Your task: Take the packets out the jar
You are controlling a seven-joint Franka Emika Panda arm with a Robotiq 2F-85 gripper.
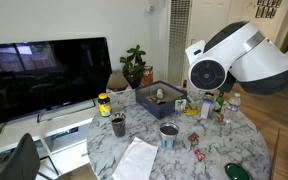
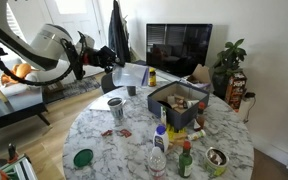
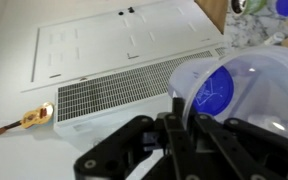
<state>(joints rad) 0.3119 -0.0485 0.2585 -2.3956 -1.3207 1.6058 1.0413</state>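
Observation:
In the wrist view my gripper [image 3: 174, 115] is shut on the wall of the translucent lavender-white jar [image 3: 249, 85]. The jar is tipped on its side, and a blue mark shows through it. I see no red packet inside it. In an exterior view the gripper [image 2: 106, 58] hangs over the far left edge of the marble table [image 2: 104, 150]. Small red packets lie on the table top in both exterior views [image 1: 194, 137] [image 2: 107, 131]. In an exterior view the arm's white body [image 1: 239, 55] hides the gripper.
A grey metal tin [image 2: 115, 108], a dark cup [image 2: 131, 90], a green lid [image 2: 82, 157], a dark box of goods [image 2: 179, 100] and several bottles [image 2: 162, 135] stand on the table. A white cloth [image 1: 134, 160] lies at its front. A TV [image 1: 44, 75] stands behind.

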